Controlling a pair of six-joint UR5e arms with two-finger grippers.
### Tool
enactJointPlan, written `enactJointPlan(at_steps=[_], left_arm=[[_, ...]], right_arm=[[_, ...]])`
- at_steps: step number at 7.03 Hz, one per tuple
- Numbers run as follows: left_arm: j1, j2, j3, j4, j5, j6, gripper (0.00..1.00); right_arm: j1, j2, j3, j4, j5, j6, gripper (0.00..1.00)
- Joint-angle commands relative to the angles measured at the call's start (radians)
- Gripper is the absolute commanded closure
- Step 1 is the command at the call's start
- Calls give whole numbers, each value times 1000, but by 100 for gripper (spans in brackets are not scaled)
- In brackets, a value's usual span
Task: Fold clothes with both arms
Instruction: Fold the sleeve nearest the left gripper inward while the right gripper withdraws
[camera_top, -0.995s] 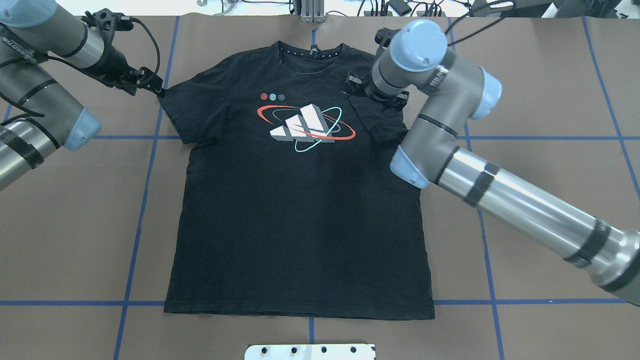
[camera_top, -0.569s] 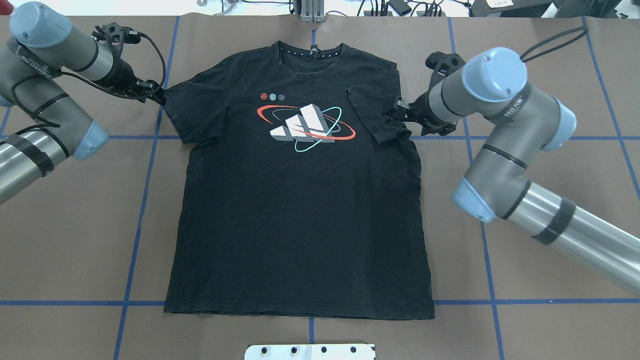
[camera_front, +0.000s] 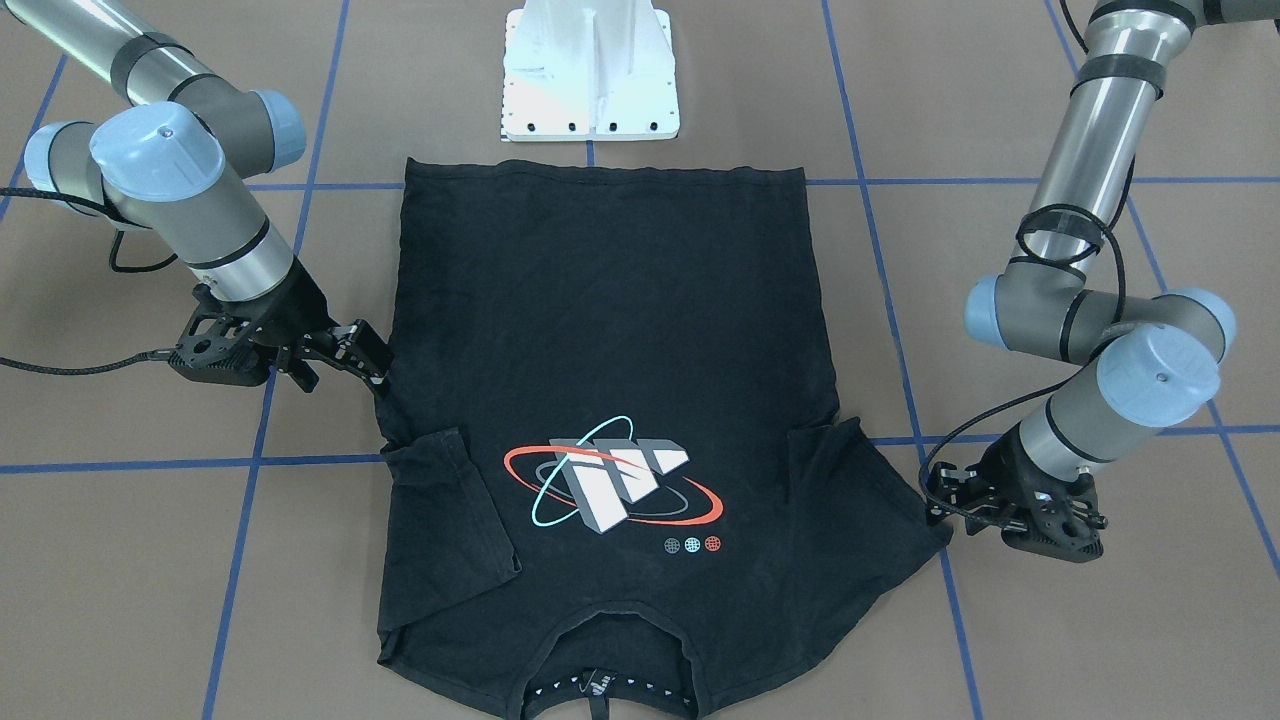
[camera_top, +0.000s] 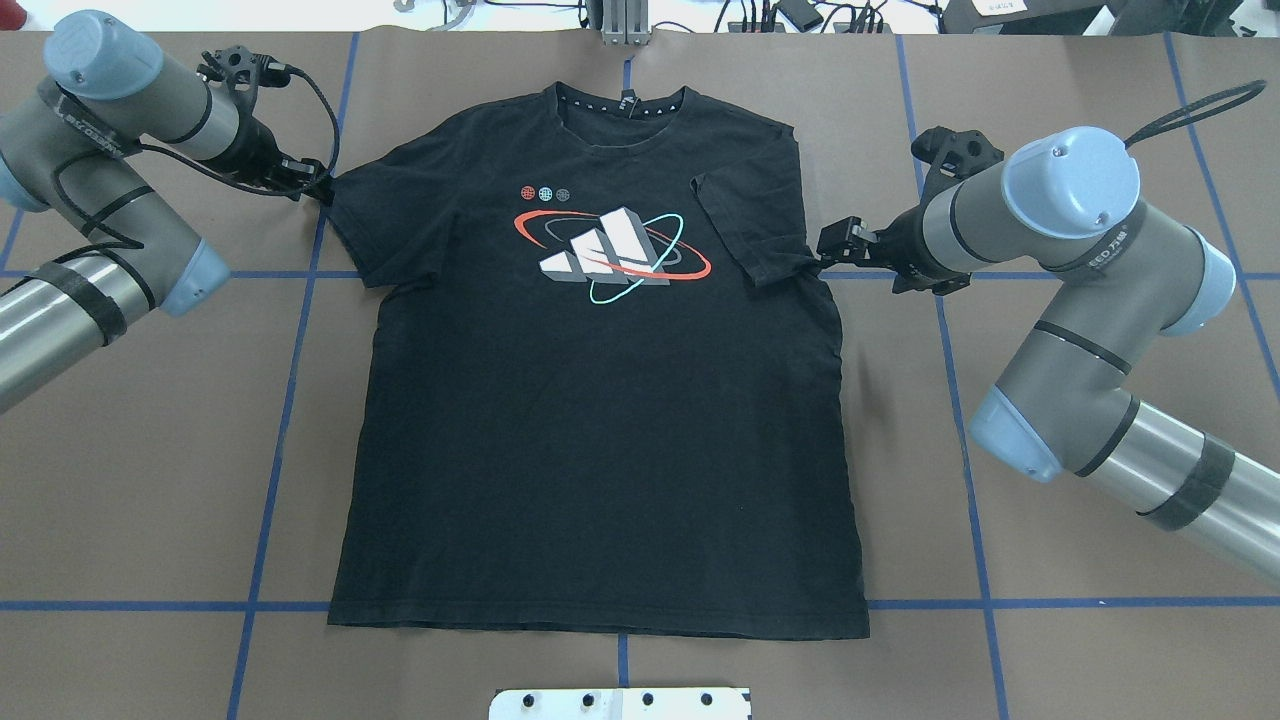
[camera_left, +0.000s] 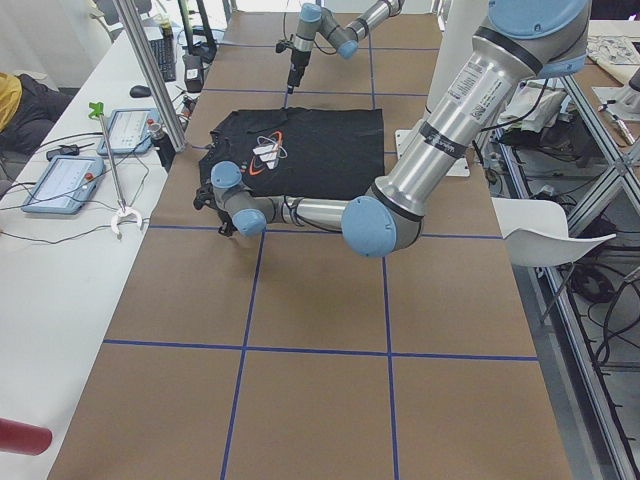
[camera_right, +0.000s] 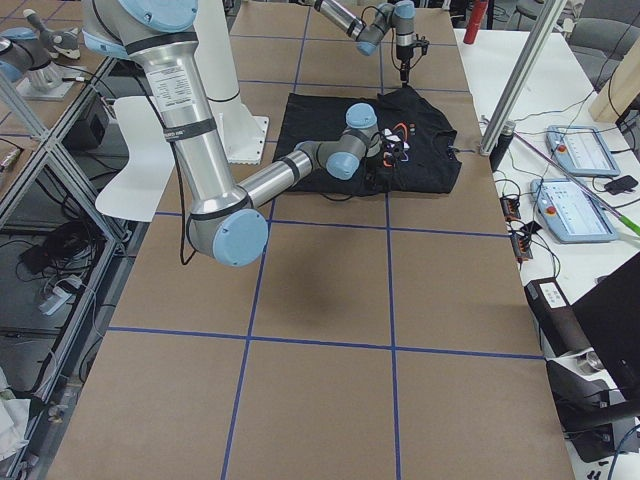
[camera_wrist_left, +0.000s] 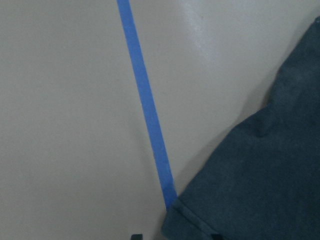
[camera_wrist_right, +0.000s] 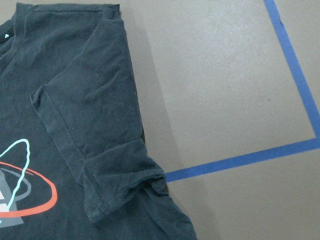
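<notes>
Plate (camera_top: 620, 703) nearest, at the surface (camera_top: 130, 480) edge, well back from both tools. Shirt (camera_top: 600, 450) lies flat, print side up. Hem is just beyond the plate and the collar (camera_top: 620, 105) is at the far end. The shirt's upper part sits between the two tools.

Right tool (camera_top: 830, 247): raised over the surface, tips pointing at the shirt's side, right at the outer crease of the folded sleeve (camera_top: 750, 225). That sleeve is turned inward onto the chest, with its cuff edge on the side away from the tool, toward the logo (camera_top: 610, 245). Front view: jaws look parted, no cloth seen between them. Tips are touching the shirt edge or just short of it; cannot tell which. Right wrist view: the folded sleeve has a small bunched wrinkle at its lower corner, where a blue tape (camera_wrist_right: 240, 160) line meets the cloth.

Left tool (camera_top: 318, 188): low, tips at the outer corner of the flat sleeve (camera_top: 375, 225), which lies spread out and unfolded. Left wrist view shows only that sleeve corner and a tape line running up to it. Fingers are barely in frame, so I cannot tell how wide the jaws stand or whether they pinch cloth.

Logo lies between the tools, nearer the right one. Three small dots sit just beyond it, toward the left tool. Collar is beyond both tools, with white dots on its inner band.

Side views: both tools too small to read.
</notes>
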Motion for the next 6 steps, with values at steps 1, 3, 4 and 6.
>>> enactJointPlan(at_steps=[1,3,4,6], left_arm=[[-1,-19,22,-5,9,0,52],[2,-20,31,-8,9,0,52],[2,-22,31,-8,9,0,52],[2,-22,31,-6,9,0,87]], right_arm=[[4,-11,5,0,-5,-3,0],[10,-13,3,0,-5,-7,0],[10,-13,3,0,-5,-7,0],[10,-11,2,0,-5,-7,0]])
